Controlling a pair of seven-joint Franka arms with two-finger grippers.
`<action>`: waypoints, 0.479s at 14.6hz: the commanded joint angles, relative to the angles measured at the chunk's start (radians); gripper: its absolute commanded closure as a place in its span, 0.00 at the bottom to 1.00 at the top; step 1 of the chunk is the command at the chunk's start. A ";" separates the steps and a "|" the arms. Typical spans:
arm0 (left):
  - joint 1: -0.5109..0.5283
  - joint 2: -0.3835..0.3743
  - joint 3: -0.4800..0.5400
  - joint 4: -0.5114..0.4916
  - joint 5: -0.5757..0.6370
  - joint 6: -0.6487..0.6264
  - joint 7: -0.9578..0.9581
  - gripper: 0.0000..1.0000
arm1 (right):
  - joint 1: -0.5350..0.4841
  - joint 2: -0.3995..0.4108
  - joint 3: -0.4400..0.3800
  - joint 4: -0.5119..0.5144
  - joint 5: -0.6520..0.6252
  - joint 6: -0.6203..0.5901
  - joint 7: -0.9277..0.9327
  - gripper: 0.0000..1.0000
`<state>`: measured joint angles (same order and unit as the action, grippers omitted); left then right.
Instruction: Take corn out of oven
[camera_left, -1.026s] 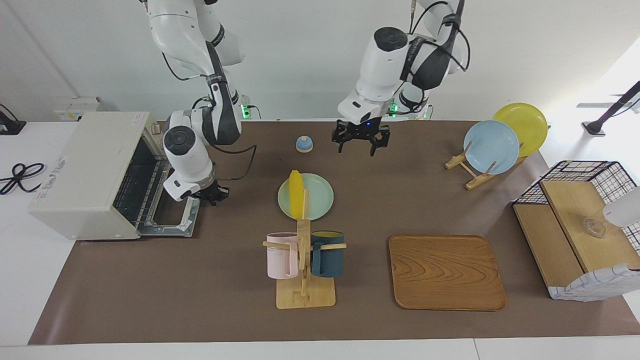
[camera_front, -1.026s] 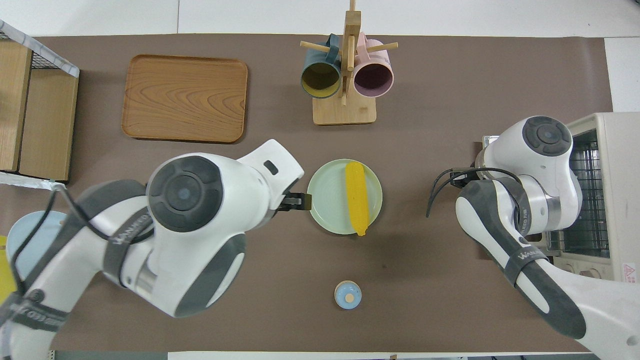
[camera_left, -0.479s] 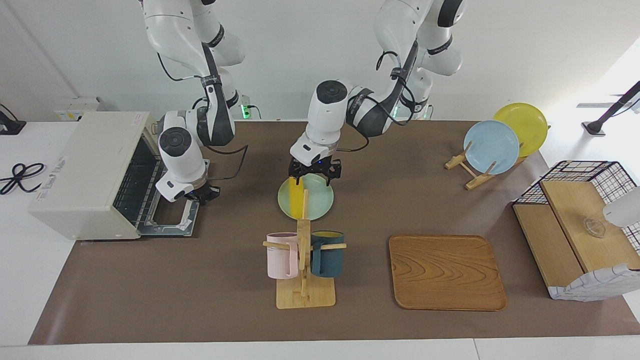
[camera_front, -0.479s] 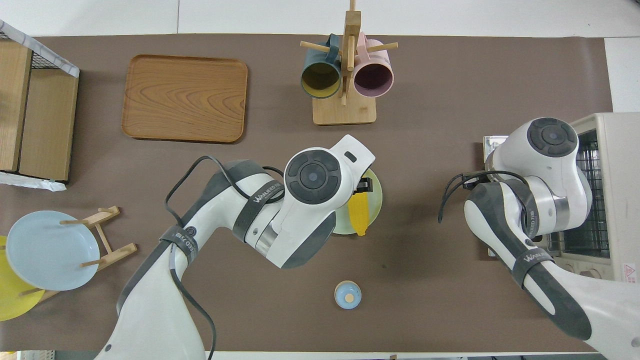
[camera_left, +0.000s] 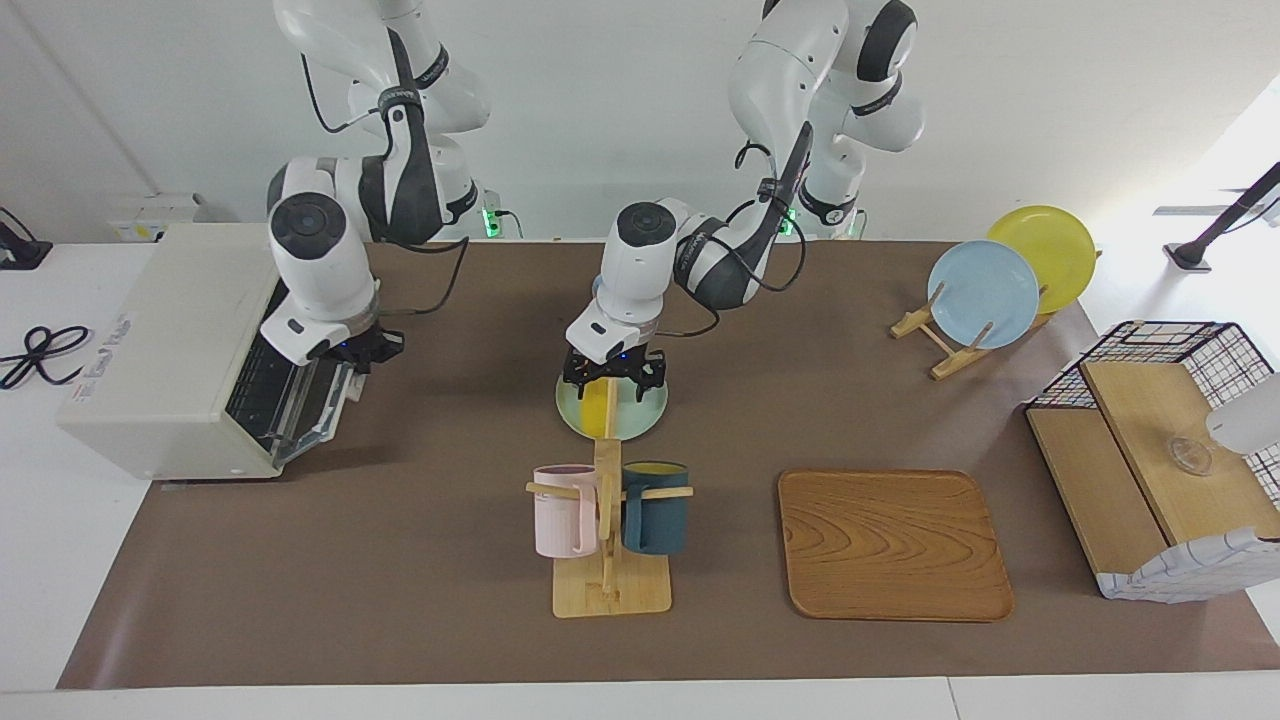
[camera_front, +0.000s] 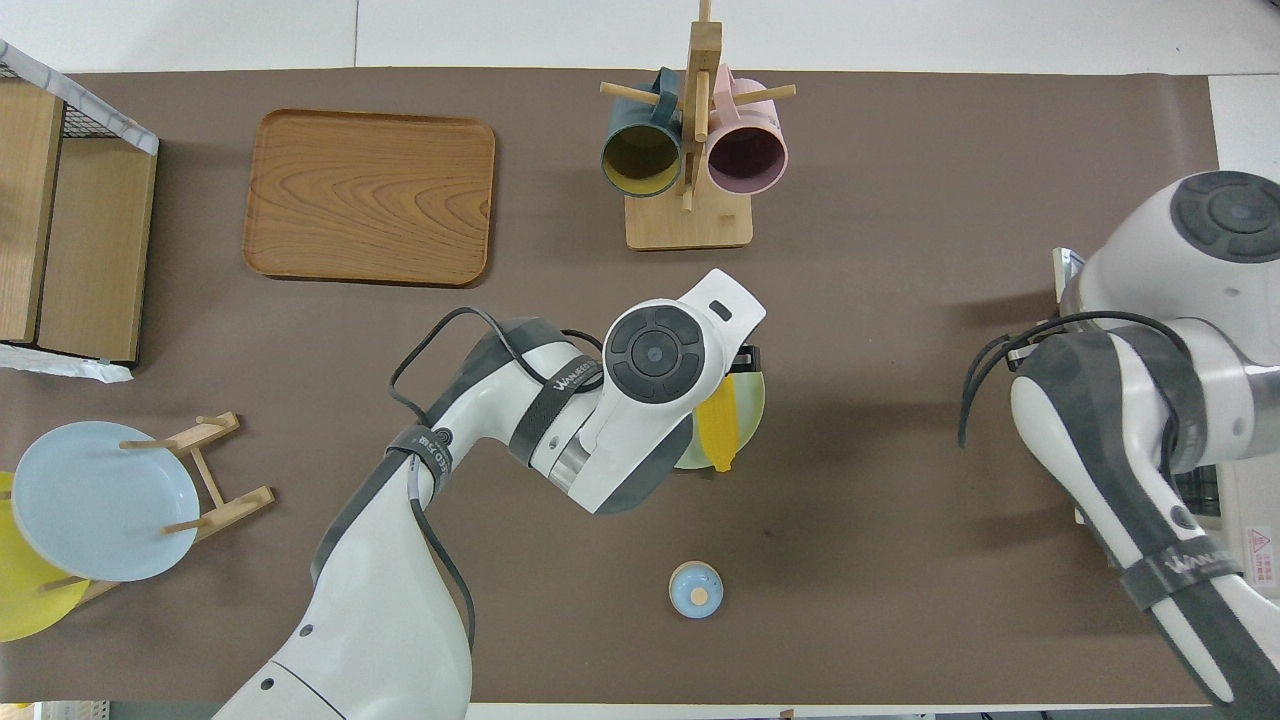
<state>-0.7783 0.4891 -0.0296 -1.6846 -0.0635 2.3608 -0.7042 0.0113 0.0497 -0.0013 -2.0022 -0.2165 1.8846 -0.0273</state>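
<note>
The yellow corn (camera_left: 598, 410) (camera_front: 722, 435) lies on a pale green plate (camera_left: 645, 412) (camera_front: 755, 400) mid-table, outside the oven. My left gripper (camera_left: 613, 378) hangs open just over the corn's half farther from the robots, its fingers spread either side, and the arm's wrist hides much of the cob from above. The cream-white oven (camera_left: 170, 340) stands at the right arm's end of the table. Its glass door (camera_left: 312, 408) is tilted about halfway up. My right gripper (camera_left: 368, 350) is shut and sits against the door's raised edge.
A wooden mug rack (camera_left: 608, 590) with a pink and a dark blue mug stands just farther from the robots than the plate. A wooden tray (camera_left: 893, 545), a plate stand (camera_left: 985, 295), a wire-frame shelf (camera_left: 1150, 440) and a small blue bell (camera_front: 695, 590) are also about.
My left gripper swung from nearer the robots across and down onto the plate over the corn. My right gripper rose, and the oven door went from lying flat open to half raised.
</note>
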 joint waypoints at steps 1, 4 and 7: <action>-0.044 0.005 0.020 -0.043 0.016 0.061 -0.032 0.00 | -0.117 -0.017 -0.014 -0.023 -0.080 -0.005 -0.123 1.00; -0.044 0.006 0.022 -0.044 0.018 0.063 -0.034 0.00 | -0.117 -0.051 -0.012 -0.018 -0.080 -0.051 -0.137 1.00; -0.059 0.005 0.025 -0.056 0.019 0.061 -0.037 0.10 | -0.105 -0.106 -0.006 0.008 -0.075 -0.114 -0.169 1.00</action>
<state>-0.8086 0.5025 -0.0261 -1.7153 -0.0625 2.3998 -0.7187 -0.0973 -0.0211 -0.0147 -1.9797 -0.2741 1.8322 -0.1739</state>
